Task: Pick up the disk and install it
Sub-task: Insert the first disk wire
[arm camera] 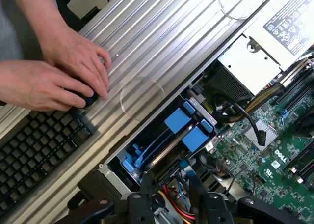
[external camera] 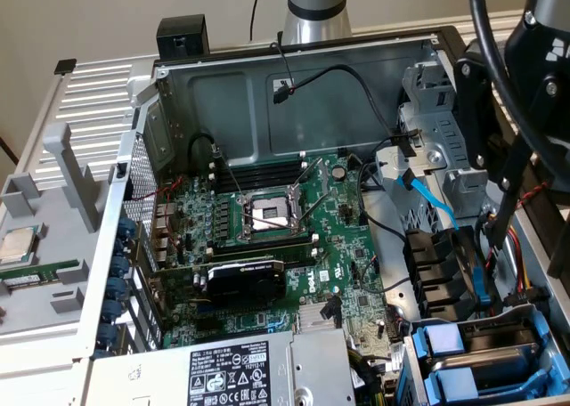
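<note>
My fingers (arm camera: 146, 182) stand half apart, holding nothing | disk (arm camera: 169, 146) sits edge-on in bay (arm camera: 112, 171), label hidden from me

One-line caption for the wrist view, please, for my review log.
Open gripper hovers over the blue drive carriers in the open computer case while a person's hands rest beside a keyboard.

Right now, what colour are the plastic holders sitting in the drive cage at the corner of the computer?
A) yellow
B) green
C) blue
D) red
C: the plastic holders slotted side by side in the drive cage are bright blue.
</note>
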Robot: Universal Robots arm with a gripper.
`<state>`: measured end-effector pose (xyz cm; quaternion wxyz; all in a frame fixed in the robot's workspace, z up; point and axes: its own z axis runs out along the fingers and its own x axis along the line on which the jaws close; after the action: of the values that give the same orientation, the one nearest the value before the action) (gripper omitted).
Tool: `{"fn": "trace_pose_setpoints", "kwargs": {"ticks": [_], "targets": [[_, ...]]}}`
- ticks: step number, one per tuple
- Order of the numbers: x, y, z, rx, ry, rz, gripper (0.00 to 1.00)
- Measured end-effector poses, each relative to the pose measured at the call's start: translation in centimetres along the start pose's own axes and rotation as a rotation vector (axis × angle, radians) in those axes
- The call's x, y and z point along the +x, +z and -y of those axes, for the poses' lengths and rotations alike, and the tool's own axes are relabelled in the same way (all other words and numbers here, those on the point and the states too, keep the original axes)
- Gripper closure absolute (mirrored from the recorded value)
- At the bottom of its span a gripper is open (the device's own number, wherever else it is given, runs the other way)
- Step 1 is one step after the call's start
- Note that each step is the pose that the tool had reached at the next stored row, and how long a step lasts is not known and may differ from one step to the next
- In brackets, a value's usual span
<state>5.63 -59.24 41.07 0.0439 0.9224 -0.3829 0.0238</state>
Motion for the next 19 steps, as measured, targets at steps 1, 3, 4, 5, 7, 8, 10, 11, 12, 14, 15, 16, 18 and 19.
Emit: {"fn": "trace_pose_setpoints", "kwargs": {"ticks": [1, 3, 4, 5, 7, 8, 10, 11, 12, 14, 15, 16, 18, 19], "targets": [[0.0, 0.08, 0.0, -0.0005, 0.003, 0.0, 0.57], [0.0, 0.25, 0.03, -0.0012, 0.009, -0.0001, 0.57], [0.0, 0.34, 0.03, -0.0013, 0.012, 0.0, 0.57], [0.0, 0.45, 0.04, -0.0013, 0.015, 0.0002, 0.57], [0.0, 0.6, 0.06, -0.0019, 0.021, 0.0002, 0.57], [0.0, 0.67, 0.05, -0.002, 0.023, 0.0003, 0.57], [0.1, 0.77, -0.01, -0.0023, 0.032, 0.0007, 0.57], [0.1, 0.82, -0.02, -0.0026, 0.038, 0.001, 0.57], [0.1, 0.85, -0.03, -0.003, 0.046, 0.0014, 0.57], [0.1, 0.95, -0.04, -0.0037, 0.06, 0.0027, 0.57], [0.1, 1.02, -0.03, -0.0035, 0.069, 0.0039, 0.57], [0.1, 1.07, -0.03, -0.0024, 0.078, 0.0059, 0.57], [0.1, 1.15, -0.02, 0.0076, 0.093, 0.0188, 0.57], [0.1, 1.18, -0.03, 0.0135, 0.1, 0.0262, 0.57]]}}
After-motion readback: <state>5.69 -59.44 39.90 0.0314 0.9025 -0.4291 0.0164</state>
